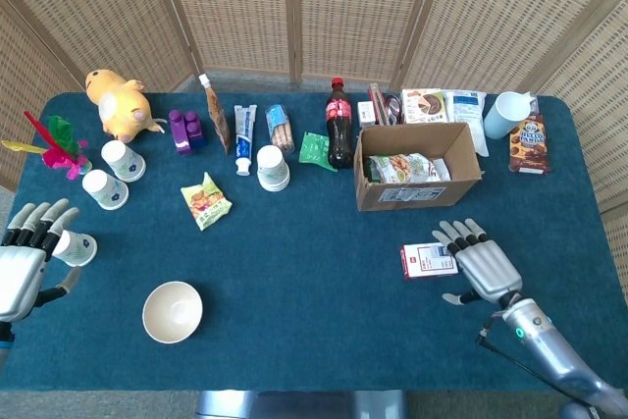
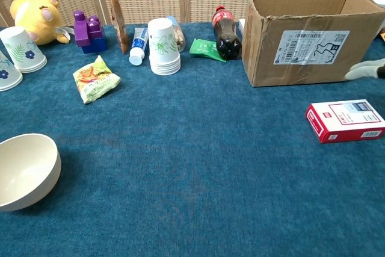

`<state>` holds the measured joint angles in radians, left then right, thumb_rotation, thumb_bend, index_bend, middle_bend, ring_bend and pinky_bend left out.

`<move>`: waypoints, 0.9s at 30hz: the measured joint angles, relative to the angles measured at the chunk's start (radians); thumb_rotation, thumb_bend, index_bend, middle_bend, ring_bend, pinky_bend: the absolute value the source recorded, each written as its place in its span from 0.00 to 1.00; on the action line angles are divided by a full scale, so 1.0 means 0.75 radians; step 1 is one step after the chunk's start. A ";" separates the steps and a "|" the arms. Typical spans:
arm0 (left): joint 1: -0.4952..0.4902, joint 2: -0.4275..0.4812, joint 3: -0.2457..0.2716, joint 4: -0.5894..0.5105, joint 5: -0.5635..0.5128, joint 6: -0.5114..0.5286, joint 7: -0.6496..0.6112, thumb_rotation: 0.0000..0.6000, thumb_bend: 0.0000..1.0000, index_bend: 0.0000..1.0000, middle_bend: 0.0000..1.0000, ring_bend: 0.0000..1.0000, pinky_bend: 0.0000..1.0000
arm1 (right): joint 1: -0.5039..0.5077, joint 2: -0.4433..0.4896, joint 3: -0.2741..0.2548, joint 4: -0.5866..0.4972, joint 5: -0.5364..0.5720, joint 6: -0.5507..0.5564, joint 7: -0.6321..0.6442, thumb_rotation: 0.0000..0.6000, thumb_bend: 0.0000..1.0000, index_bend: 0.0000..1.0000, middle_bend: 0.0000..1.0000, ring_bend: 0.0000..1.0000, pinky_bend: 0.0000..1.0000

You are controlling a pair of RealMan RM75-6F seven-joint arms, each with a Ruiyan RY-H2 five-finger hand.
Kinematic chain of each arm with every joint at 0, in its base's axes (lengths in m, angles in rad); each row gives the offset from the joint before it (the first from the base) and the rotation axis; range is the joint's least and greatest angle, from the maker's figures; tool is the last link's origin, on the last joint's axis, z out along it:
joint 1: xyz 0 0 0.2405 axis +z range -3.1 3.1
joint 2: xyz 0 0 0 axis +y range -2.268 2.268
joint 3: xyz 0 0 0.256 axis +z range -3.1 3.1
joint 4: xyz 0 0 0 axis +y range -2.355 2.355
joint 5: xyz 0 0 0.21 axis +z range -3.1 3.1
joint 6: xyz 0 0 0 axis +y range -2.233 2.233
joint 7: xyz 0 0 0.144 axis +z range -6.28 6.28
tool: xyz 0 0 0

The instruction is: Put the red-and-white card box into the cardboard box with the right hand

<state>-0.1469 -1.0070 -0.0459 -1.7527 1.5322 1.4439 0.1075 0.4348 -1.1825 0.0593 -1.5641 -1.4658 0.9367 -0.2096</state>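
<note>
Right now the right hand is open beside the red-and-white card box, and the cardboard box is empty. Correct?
Not quite. The cardboard box is not empty: the head view shows snack packets inside it. The rest holds: the right hand is open, fingers spread, beside the red-and-white card box, which lies on the table.
</note>
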 measured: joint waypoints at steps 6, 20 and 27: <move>0.000 -0.002 -0.005 0.000 -0.012 0.004 0.009 1.00 0.38 0.09 0.00 0.00 0.00 | 0.050 -0.081 0.008 0.107 0.060 -0.066 -0.003 0.75 0.00 0.00 0.00 0.00 0.14; 0.002 0.004 -0.018 0.002 -0.031 0.020 0.017 1.00 0.38 0.10 0.00 0.00 0.00 | 0.057 -0.220 -0.051 0.308 -0.044 0.013 0.205 1.00 0.36 0.31 0.41 0.45 0.63; 0.005 0.006 -0.018 0.008 -0.039 0.021 0.012 1.00 0.38 0.10 0.00 0.00 0.00 | 0.039 -0.262 -0.057 0.335 -0.049 0.075 0.217 1.00 0.39 0.41 0.48 0.52 0.65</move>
<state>-0.1433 -1.0025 -0.0595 -1.7467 1.5029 1.4598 0.1166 0.4644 -1.3787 0.0164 -1.3132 -1.5029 0.9927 -0.0468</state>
